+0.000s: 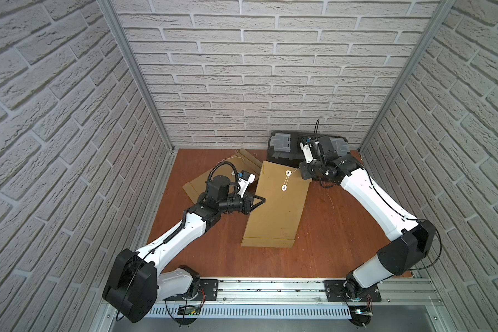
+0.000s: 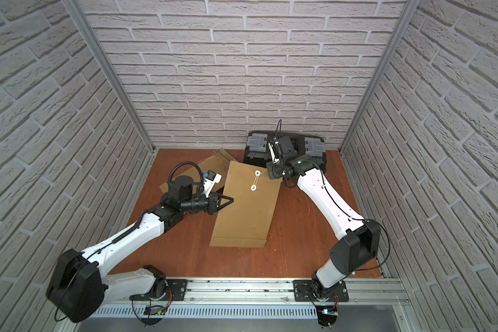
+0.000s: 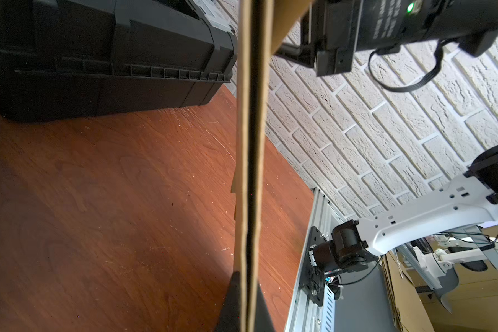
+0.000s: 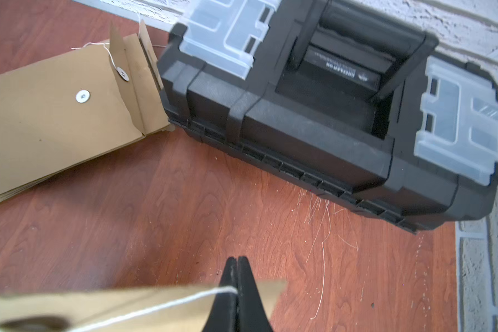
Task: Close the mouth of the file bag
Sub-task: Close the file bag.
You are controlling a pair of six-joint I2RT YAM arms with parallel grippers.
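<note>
Position of the file bag [image 1: 273,212]: it is held up above the middle of the worktop [image 1: 328,230], lengthwise from the near edge toward the far edge, with its far end leaning toward the right.

In both top views the brown face of the bag is shown with two white discs [image 1: 288,172] near its far end. A white string [image 1: 285,180] is run between the discs and on to the right gripper [image 1: 299,169] at the far right corner of the bag. Whether the jaws meet is not resolved in these views.

In the right wrist view the right gripper [image 4: 237,276] is seen with its jaws pressed together on the string [image 4: 184,299], which is drawn taut across the bag corner.

In the left wrist view the bag [image 3: 250,143] is shown edge-on, and its left long edge is clamped between the nearly closed jaws of the left gripper [image 3: 243,301].

A black toolbox [image 4: 299,129] is set against the far edge, right of centre. A second bag [image 4: 41,129], flap raised, is placed toward the far left corner.
</note>
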